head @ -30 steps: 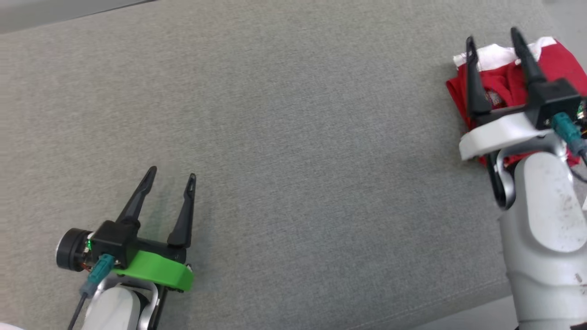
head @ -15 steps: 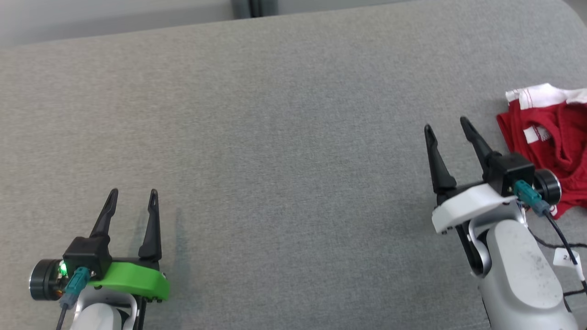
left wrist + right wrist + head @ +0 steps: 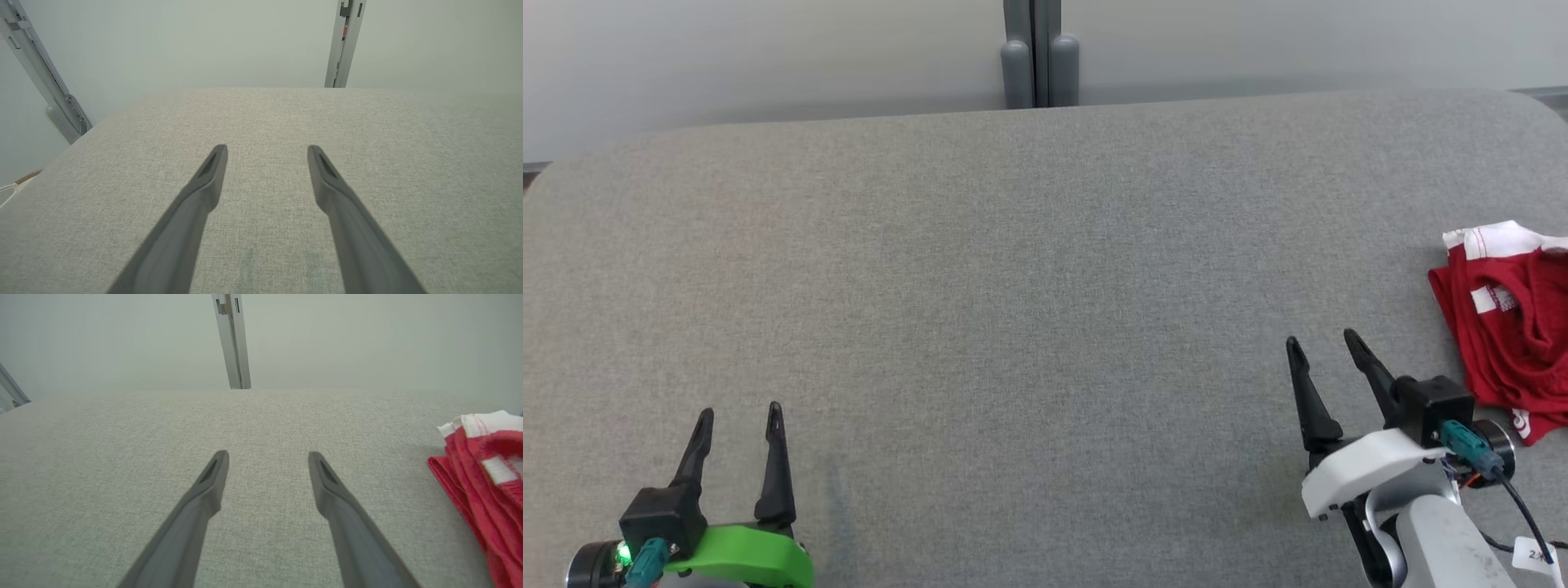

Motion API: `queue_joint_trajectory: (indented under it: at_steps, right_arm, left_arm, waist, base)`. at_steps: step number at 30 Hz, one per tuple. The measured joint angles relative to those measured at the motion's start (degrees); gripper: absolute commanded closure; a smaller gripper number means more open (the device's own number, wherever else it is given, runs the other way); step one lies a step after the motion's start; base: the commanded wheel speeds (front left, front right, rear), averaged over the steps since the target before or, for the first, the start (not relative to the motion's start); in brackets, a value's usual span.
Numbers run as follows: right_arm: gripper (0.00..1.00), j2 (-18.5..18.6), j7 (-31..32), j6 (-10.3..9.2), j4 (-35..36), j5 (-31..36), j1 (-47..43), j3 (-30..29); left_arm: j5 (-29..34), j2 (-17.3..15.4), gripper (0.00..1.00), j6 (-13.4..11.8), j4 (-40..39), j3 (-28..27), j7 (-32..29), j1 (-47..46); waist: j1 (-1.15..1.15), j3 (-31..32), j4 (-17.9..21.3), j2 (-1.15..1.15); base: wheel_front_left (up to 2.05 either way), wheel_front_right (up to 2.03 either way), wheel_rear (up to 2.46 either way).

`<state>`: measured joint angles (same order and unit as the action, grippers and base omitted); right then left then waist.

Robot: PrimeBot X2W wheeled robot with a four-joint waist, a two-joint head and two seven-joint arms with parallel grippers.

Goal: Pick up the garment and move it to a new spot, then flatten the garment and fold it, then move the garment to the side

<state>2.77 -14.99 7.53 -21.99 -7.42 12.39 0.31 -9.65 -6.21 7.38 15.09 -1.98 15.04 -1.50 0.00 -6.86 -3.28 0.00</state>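
My right claw [image 3: 1321, 337] is spread wide and holds nothing, its fingers over the grey tabletop [image 3: 1013, 269]. My left claw [image 3: 740, 408], well apart at the lower left, is equally wide and empty. The red and white garment [image 3: 1507, 343] lies folded just right of my right claw, untouched, by the tabletop's right edge.

Lab-like room, grey cloth-covered table [image 3: 1045, 245], bare pale wall [image 3: 768, 65], metal post [image 3: 1033, 49]

Head view overhead, wrist views low, all sharing grey surface [image 3: 1013, 286]
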Motion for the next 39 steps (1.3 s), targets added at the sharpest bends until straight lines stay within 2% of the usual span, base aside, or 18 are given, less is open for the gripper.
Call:
queue_joint_trajectory:
  at_steps: [7,13,14,20,39]
  right_arm:
    - [0.00,0.0,0.0,0.00,-0.3,-0.9,-4.3,0.0]
    - [0.00,0.0,0.0,0.00,-0.9,-1.6,-5.7,0.3]
    - [1.00,0.0,0.0,0.00,-1.1,-2.2,-5.9,0.1]
    - [1.00,-0.5,0.7,0.01,-3.7,-2.8,-7.4,0.1]
    - [1.00,-0.5,5.5,0.01,-1.1,-22.6,-7.3,-1.5]
  left_arm:
    - [0.1,0.6,0.00,0.0,0.1,-1.0,0.0,3.4]
    - [-1.5,1.2,0.00,0.0,-0.4,0.3,0.0,4.9]
    - [-1.9,1.2,1.00,0.0,-0.4,0.9,0.0,5.1]
    - [-2.5,2.1,1.00,0.0,2.2,1.2,-0.7,5.6]
    - [-21.9,2.3,1.00,0.0,1.7,0.0,-5.8,4.3]
  waist:
    - [0.00,3.8,-0.6,0.00]
    - [0.00,6.1,-0.8,0.00]
    - [0.00,6.4,-0.8,0.00]
    - [0.00,6.5,-0.8,0.00]
    - [0.00,6.5,-0.2,0.00]
  base:
    - [0.00,0.00,0.00]
    - [0.00,0.00,0.00]
    - [0.00,0.00,0.00]
    - [0.00,0.00,0.00]
    - [0.00,0.00,0.00]
